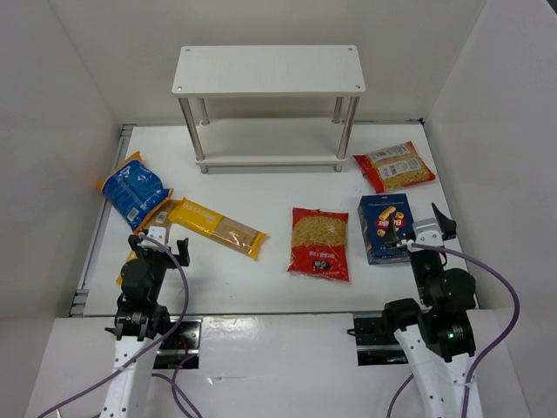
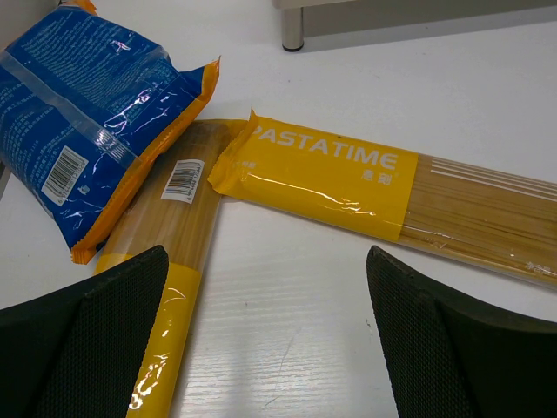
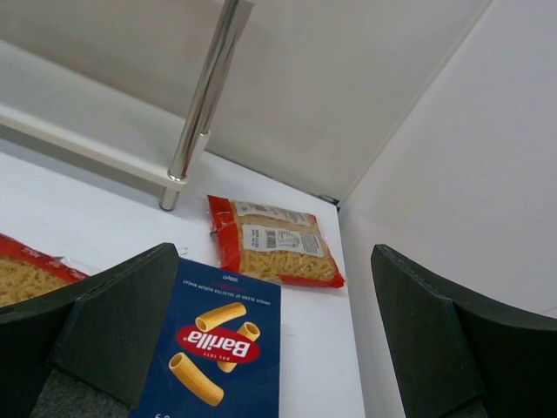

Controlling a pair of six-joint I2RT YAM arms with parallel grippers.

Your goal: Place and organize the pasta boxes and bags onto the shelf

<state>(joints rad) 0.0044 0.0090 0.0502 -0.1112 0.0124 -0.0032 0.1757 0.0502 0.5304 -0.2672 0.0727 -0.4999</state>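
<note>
Well, both grippers are open wide, nothing held. Left gripper (image 2: 265, 296) hangs by the spaghetti packs (image 2: 322, 174) at mid left of the top view; right gripper (image 3: 274, 300) by the blue box (image 3: 218, 348) at lower right. Box looks stiff & light: pinch its long sides. Spaghetti snaps easy, so grab mid-pack. Nothing's on the shelf (image 1: 270, 70) yet.

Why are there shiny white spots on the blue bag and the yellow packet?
Left wrist view: light glints off the glossy plastic of the blue bag and the yellow packet. Right wrist view: the metal shelf leg shines too. Top external view: even light, hardly any glare.
</note>
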